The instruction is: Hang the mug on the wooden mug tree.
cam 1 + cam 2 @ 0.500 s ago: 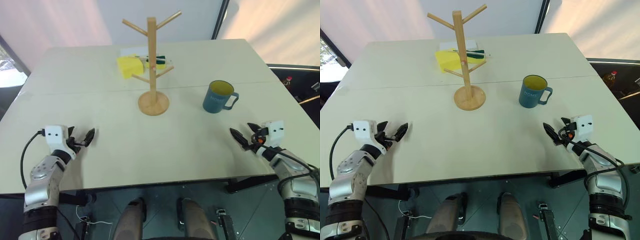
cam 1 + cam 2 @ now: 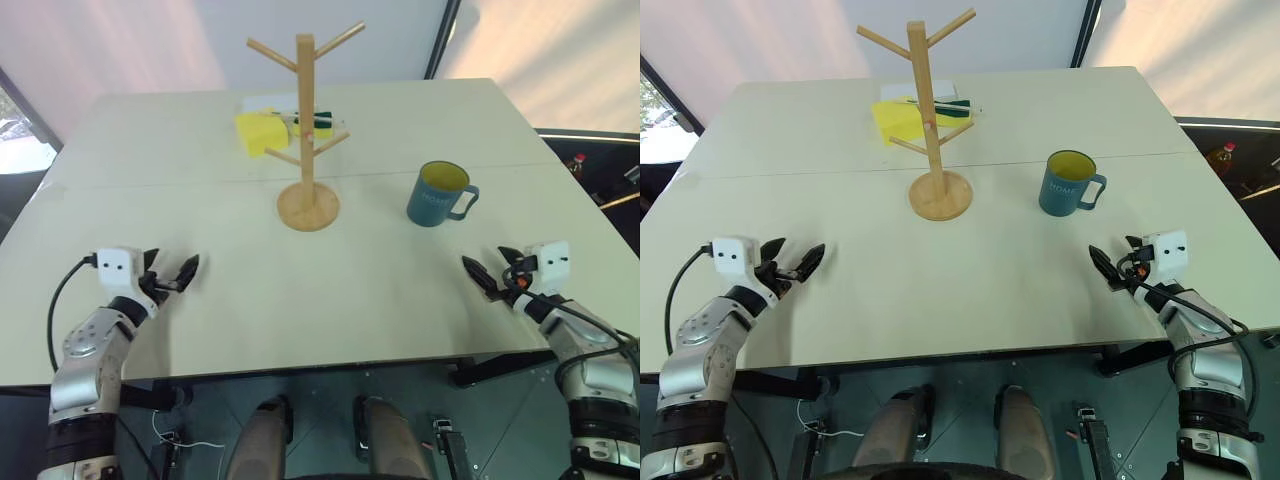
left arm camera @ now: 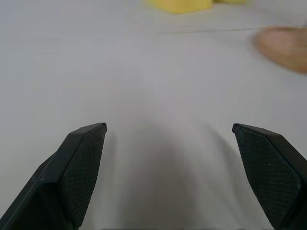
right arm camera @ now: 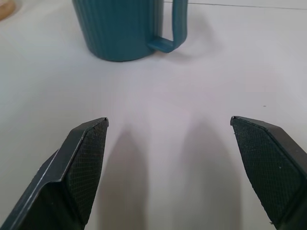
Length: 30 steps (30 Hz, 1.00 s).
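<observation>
A pale cream table, made of two tops with a thin seam running across between them, carries everything in the scene. Near its middle, just on the near side of that seam, stands the wooden mug tree, a tall light-wood post on a round disc base, upright, with thin peg branches angled upward at the top and lower down the post. No peg carries anything.

The mug, a teal-blue ribbed cylinder with a yellow inside and small pale lettering on its side, stands upright on the table to the right of the mug tree and well apart from it. Its loop handle points to the robot's right (in the right wrist view the handle and lower wall appear just ahead of the fingers, with bare table between).

Behind the tree, on the far tabletop, lies a yellow sponge-like block beside a white sheet with a dark green pen-like object on it; what exactly that object is cannot be told.

The left gripper hangs low over the near left part of the table, its two black fingers spread wide with nothing between them. The right gripper hangs over the near right part, nearer the robot than the mug and apart from it, its jaws likewise spread wide and empty.
</observation>
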Tool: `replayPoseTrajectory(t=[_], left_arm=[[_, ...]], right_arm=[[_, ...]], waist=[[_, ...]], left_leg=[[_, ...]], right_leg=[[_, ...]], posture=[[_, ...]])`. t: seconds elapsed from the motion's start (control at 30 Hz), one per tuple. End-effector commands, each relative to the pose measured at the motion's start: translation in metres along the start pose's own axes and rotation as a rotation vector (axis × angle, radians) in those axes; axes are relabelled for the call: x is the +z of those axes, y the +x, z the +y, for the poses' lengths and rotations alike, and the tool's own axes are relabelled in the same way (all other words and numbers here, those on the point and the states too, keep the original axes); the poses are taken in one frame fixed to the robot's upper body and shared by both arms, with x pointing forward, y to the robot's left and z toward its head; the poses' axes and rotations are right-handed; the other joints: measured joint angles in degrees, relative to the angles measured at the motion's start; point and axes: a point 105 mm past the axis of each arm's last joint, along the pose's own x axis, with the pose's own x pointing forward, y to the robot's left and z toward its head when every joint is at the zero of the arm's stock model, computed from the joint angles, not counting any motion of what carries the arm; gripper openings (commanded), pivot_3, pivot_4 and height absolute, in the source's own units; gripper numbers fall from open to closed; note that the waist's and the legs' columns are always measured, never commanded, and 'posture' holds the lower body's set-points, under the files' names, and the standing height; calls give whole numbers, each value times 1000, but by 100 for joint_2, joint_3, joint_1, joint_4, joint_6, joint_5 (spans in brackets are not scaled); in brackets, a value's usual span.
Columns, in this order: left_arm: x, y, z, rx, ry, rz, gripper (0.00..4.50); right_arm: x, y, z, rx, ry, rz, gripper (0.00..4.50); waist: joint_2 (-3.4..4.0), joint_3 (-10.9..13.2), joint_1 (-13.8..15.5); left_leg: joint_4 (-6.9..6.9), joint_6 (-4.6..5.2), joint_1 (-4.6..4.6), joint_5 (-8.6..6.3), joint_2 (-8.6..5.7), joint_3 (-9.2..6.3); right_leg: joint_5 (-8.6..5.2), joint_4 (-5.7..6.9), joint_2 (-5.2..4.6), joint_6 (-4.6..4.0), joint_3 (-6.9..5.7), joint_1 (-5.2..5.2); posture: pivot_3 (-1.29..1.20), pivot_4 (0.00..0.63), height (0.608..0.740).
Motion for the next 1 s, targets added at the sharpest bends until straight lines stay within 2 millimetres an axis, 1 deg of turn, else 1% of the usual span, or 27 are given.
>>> replayPoseTrajectory(t=[0.03,0.1,0.2,0.27,0.37,0.57,1.0], left_arm=[[14,8,-57,-255,31,-37,4500],[22,11,-94,-415,35,-65,4500],[31,12,-135,-600,69,-90,4500],[34,12,-153,-686,104,-95,4500],[42,13,-168,-756,106,-121,4500],[54,6,-187,-855,107,-153,4500],[57,8,-187,-846,101,-166,4500]], right_arm=[[24,11,-2,-47,-50,-86,4258],[27,18,-3,-81,-79,-89,4258],[32,29,-2,-111,-89,-104,4258],[35,35,0,-125,-92,-117,4258],[39,42,-1,-145,-98,-132,4258],[41,53,-6,-182,-108,-140,4258],[42,74,-9,-220,-109,-140,4258]], waist=[[0,0,-3],[1,-1,-9],[1,-1,-6],[1,-1,-5],[2,-1,-13],[2,-1,-22],[2,-1,-29]], left_leg=[[1,0,0,0,0,1],[2,0,0,0,0,5],[1,1,0,1,0,6],[0,2,3,1,0,5],[-1,3,5,2,0,4],[2,4,5,2,-1,5],[4,5,8,3,-2,5]], right_leg=[[0,0,0,0,1,0],[2,-1,0,-3,4,0],[3,-1,0,-4,4,0],[4,5,2,-3,3,0],[5,10,4,-2,3,0],[7,10,4,3,4,0],[10,18,5,4,6,2]], posture=[[0,150,740],[0,150,740],[0,150,740],[0,150,740],[0,150,740],[0,150,740],[0,150,740]])
